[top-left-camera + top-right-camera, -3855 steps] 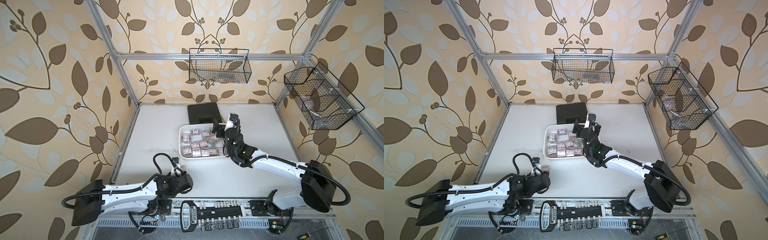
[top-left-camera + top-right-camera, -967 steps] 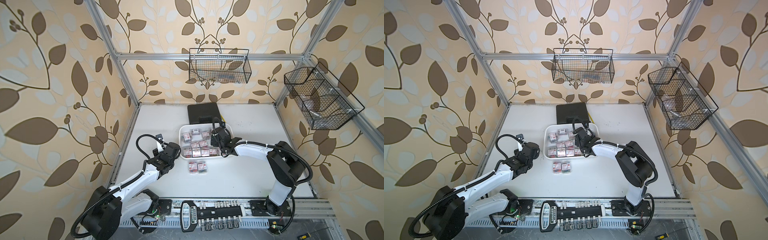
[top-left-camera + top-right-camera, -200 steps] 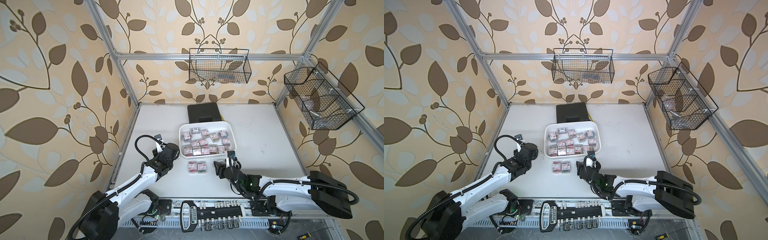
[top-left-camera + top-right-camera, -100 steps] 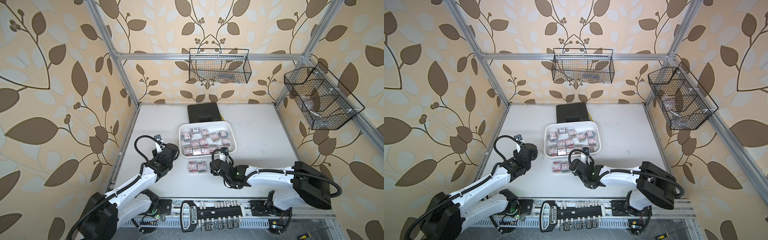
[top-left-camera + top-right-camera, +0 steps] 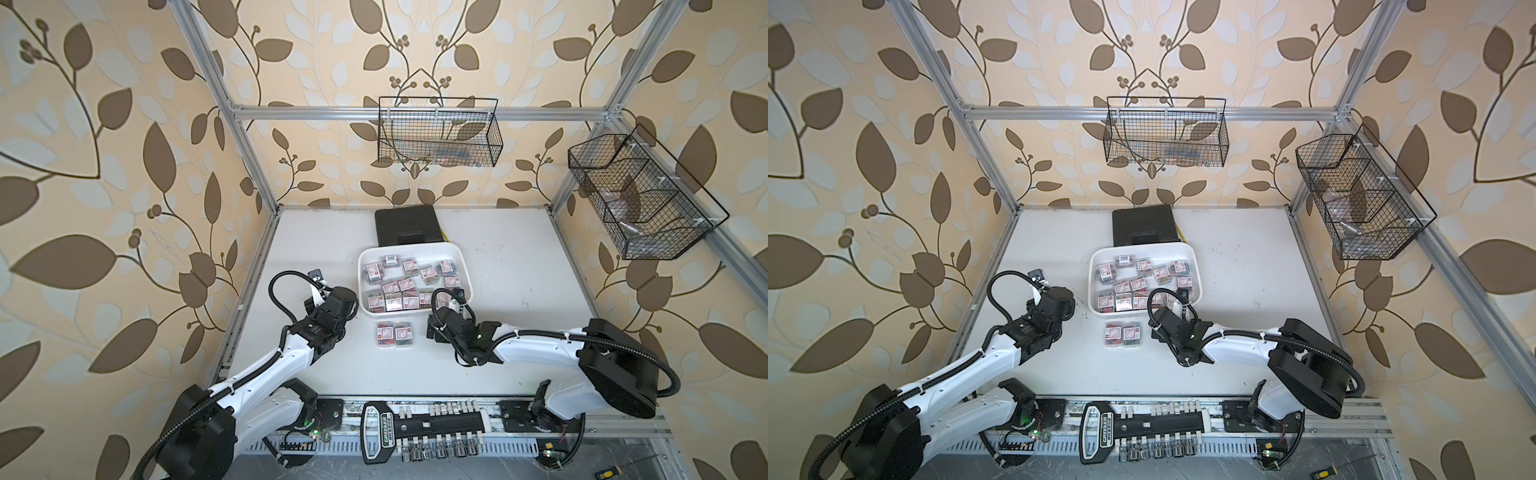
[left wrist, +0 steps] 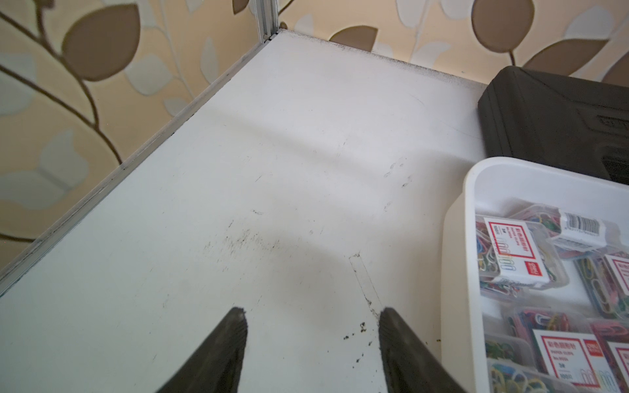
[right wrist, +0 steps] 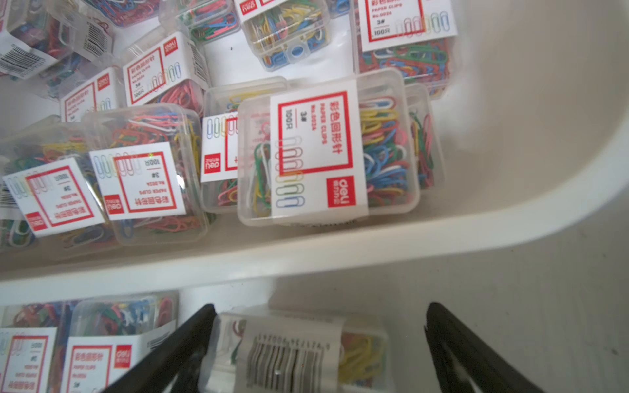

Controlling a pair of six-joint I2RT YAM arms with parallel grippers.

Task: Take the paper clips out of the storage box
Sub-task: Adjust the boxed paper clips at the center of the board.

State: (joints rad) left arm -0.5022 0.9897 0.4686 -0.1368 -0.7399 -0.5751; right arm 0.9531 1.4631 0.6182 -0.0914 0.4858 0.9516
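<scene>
Paper clips (image 7: 292, 354): three boxes outside storage box (image 7: 306, 262), one under right gripper (image 7: 320, 307)

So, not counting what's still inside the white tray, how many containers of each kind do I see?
Paper clip boxes out on the table: 3, one between the fingers of the open right gripper
White storage tray: 1
Black hard case: 1
Black wire baskets: 2
Total: 7

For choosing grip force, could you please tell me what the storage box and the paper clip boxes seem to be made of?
Storage box: likely white plastic, smooth, slightly glossy; moulded rounded rim. Paper clip boxes: clear hard plastic, clips visible through; paper-looking labels.
</scene>
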